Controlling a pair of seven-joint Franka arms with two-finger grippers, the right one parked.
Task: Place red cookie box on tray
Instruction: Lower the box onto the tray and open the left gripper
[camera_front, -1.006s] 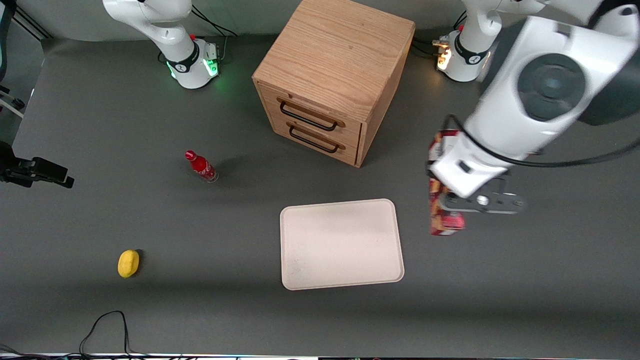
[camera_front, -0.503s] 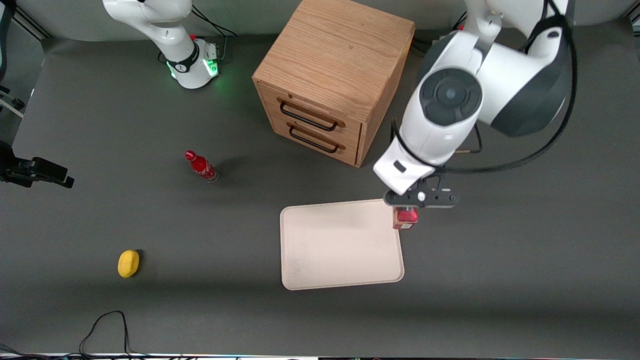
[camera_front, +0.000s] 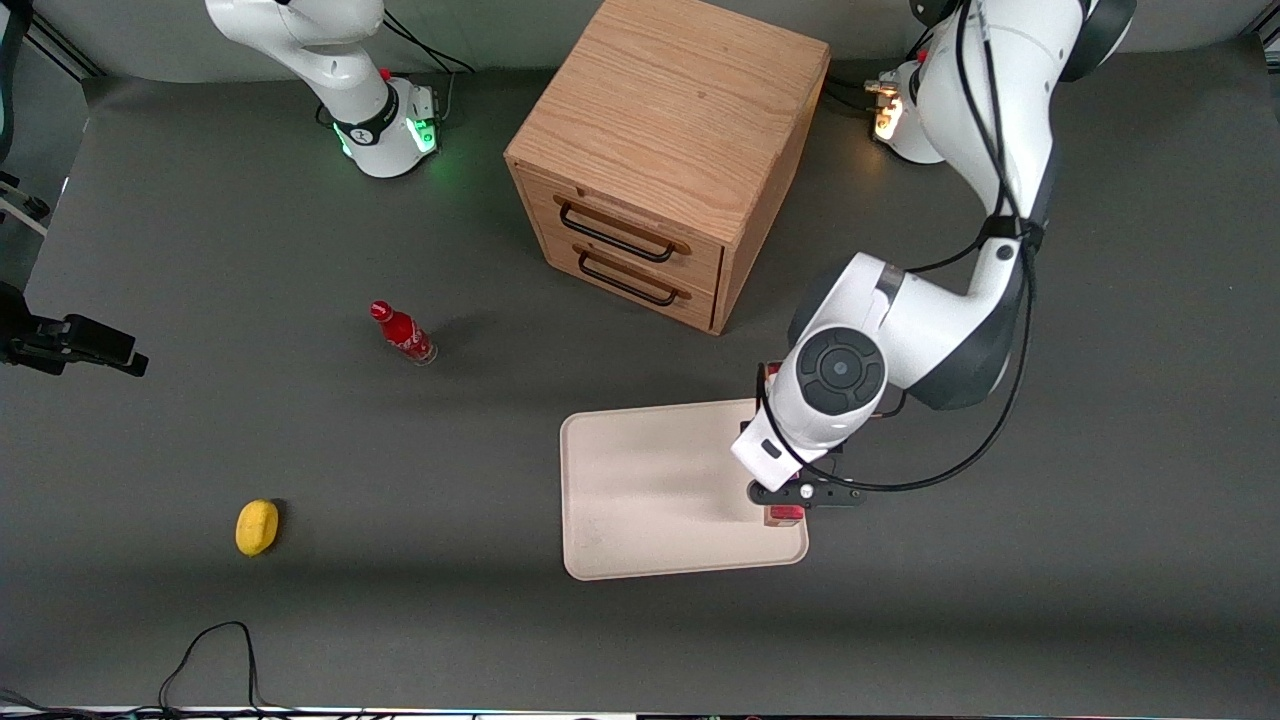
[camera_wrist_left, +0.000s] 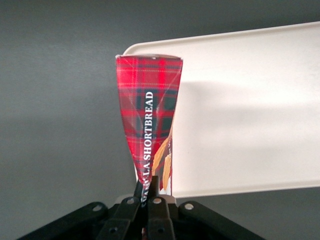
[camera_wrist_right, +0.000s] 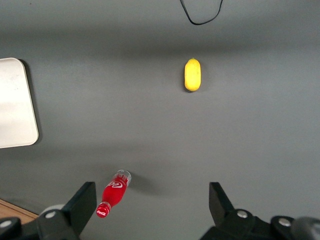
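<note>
Jaws are pinched tight on the red cookie box, so our gripper has it clamped by its middle, box held roughly level over the tray near the corner toward the working arm's end. Further out we've got the wooden drawer cabinet, a small red bottle and a yellow lemon.

The gripper sits at lower right of the front view, above the tray's edge toward the working arm's end, clamping the cookie box roughly level. The cabinet stands at upper centre, farther from the camera than the tray. Bottle centre-left; lemon lower left.
</note>
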